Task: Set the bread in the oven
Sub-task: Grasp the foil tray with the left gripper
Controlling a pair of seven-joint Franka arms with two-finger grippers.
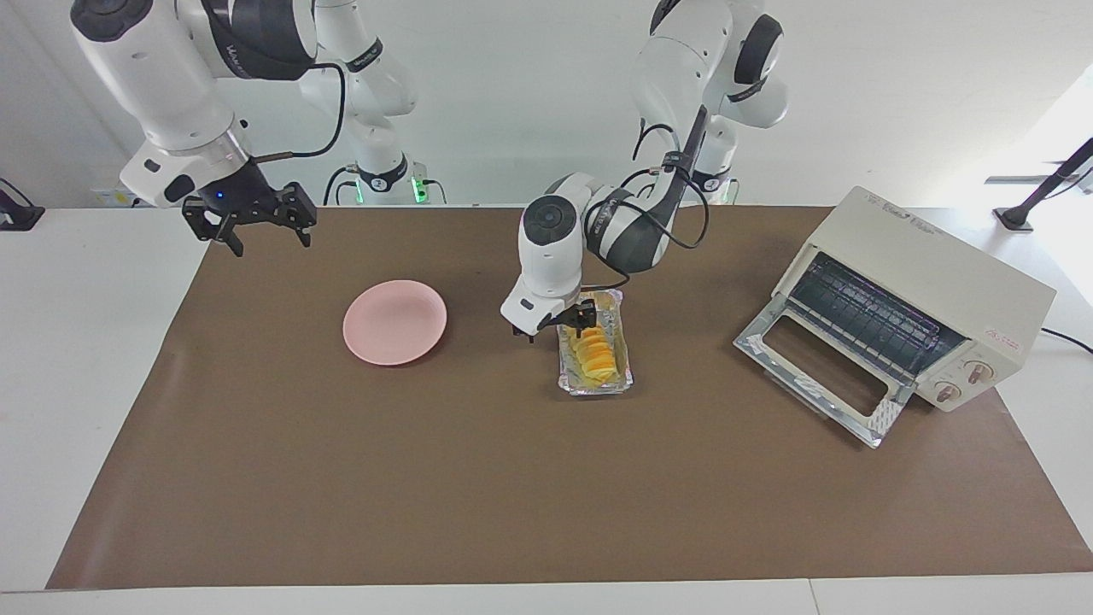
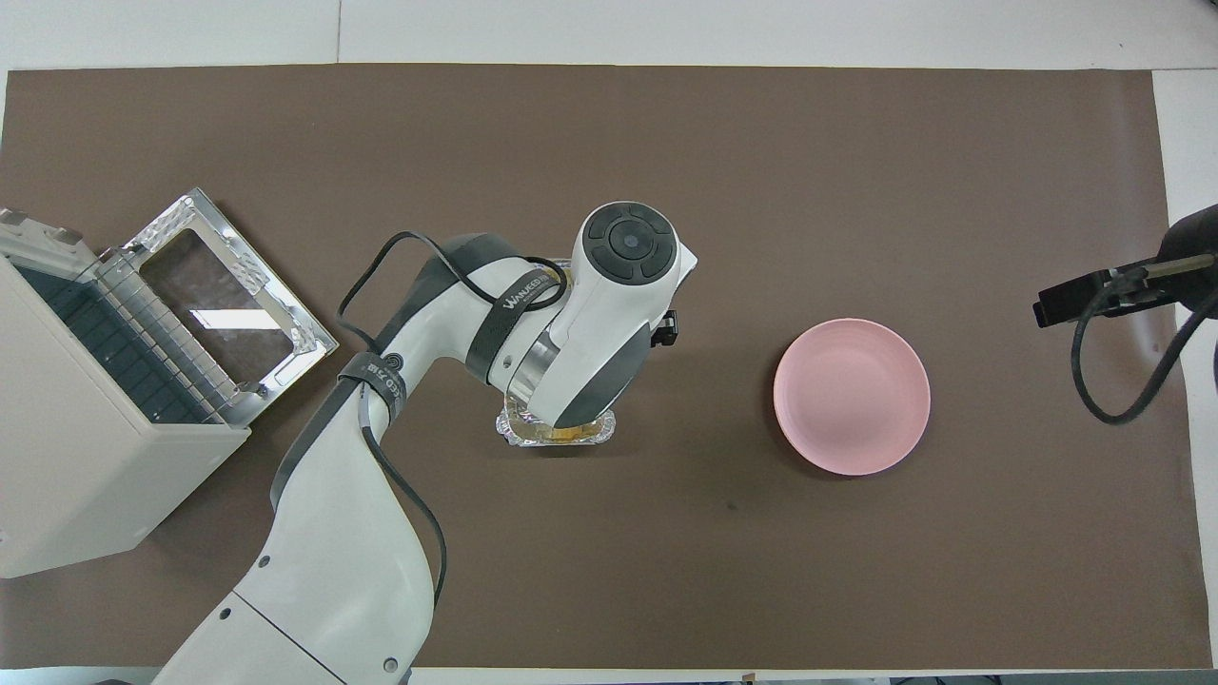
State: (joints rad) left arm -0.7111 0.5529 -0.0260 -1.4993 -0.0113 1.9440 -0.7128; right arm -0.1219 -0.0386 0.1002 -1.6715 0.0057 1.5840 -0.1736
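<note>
I am seeing the right gripper (image 1: 259,232) hanging open over the mat's edge, the round pink plate (image 1: 394,322) lying flat, the left gripper (image 1: 551,327) spreading open beside the ridged golden bread (image 1: 595,359) in its crinkled foil tray (image 1: 621,301), and the boxy cream oven (image 1: 918,295) standing open-doored toward the left arm's end.

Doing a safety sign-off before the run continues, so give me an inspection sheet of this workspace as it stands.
Surface: brown mat on a white table.
Job's things: bread lies in the foil tray; oven at the left arm's end, door dropped open, rack empty.
Clutter: pink plate, empty, beside the tray toward the right arm's end.
Grippers: left gripper low at the tray's middle; right gripper open, raised over the mat's edge, waiting.
Cables: black leads looped along both arms; oven cord runs off the table.
Surroundings: white wall, black stand near the oven.
</note>
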